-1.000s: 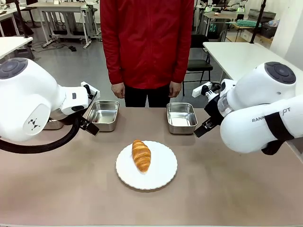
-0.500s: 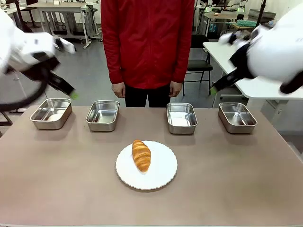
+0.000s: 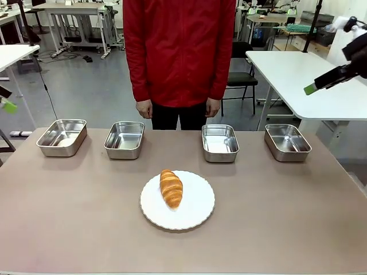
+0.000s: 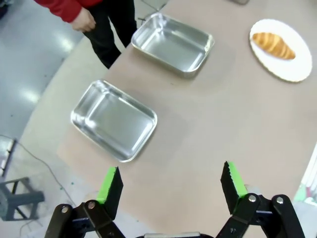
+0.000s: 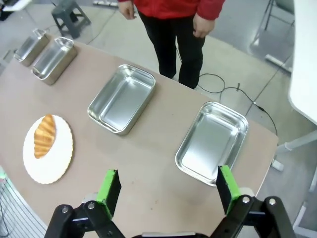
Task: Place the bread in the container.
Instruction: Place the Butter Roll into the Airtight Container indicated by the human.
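Observation:
The bread, a golden ridged croissant, lies on a round white plate at the table's middle. The container is one of several identical steel pans in a row at the far side; all look empty. My left gripper hangs open high above the two left pans, with the bread far off. My right gripper is open too, high over the right pans, the bread at lower left. One green fingertip shows at the left edge, another at upper right.
A person in a red top stands at the far edge, hands hanging by the hips just behind the pans. The brown table is bare around the plate. White tables and chairs stand beyond.
Both arms have swung up and outward from low beside the inner pans to the picture's edges, uncovering the two outer pans. The bread, plate and person have not moved.

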Robot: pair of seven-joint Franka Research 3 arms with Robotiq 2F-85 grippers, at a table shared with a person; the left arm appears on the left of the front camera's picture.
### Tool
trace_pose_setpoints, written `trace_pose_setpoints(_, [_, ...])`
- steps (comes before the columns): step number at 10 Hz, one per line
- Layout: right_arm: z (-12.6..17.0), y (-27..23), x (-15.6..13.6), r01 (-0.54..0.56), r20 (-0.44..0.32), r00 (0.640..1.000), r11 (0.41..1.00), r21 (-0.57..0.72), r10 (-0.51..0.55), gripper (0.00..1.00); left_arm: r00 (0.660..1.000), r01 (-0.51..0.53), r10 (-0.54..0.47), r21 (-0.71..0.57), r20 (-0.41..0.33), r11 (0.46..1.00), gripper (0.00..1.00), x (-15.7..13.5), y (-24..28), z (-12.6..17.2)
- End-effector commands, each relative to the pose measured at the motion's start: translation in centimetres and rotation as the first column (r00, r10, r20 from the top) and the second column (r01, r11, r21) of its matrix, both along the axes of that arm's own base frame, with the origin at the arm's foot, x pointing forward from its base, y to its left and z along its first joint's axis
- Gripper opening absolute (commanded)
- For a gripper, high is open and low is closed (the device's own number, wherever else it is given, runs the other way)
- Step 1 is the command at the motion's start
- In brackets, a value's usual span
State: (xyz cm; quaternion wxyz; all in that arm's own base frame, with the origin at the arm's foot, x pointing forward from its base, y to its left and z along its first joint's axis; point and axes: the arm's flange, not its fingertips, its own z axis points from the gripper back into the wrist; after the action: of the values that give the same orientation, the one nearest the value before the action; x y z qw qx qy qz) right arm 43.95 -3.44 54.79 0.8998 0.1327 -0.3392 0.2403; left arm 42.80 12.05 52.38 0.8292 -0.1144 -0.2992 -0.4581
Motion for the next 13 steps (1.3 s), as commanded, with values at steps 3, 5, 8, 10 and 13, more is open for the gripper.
trace_pose_setpoints(3, [0.3, 0.9, 0.4, 0.024, -0.01, 1.0, 1.0, -0.013, -0.024, 1.0, 1.0, -0.016, 0.017, 0.014, -0.011, 1.0, 1.0, 0.2, -1.9, 0.8])
trace_pose_setpoints(5, [-0.1, 0.6, 0.1, 0.0, -0.006, 1.0, 1.0, -0.023, 0.0, 1.0, 1.0, -0.007, 0.007, 0.027, -0.005, 1.0, 1.0, 0.3, -1.5, 0.3])
trace_pose_setpoints(8, [0.2, -6.1, -0.9, -0.173, 0.021, 0.985, 0.985, 0.012, 0.172, 1.0, 0.998, -0.053, 0.05, -0.089, -0.041, 0.995, 1.0, 0.9, 2.2, 0.2])
trace_pose_setpoints(10, [-0.6, -9.0, -2.3, -0.227, 0.047, 0.973, 0.973, 0.048, 0.225, 1.0, 0.997, -0.064, 0.058, -0.137, -0.047, 0.988, 1.0, 0.8, 4.0, 0.2])
trace_pose_setpoints(13, [-1.5, -11.4, -3.5, -0.271, 0.104, 0.959, 0.961, 0.053, 0.264, 1.0, 0.994, -0.107, 0.107, -0.179, -0.013, 0.978, 1.0, 0.1, 6.3, 1.0])
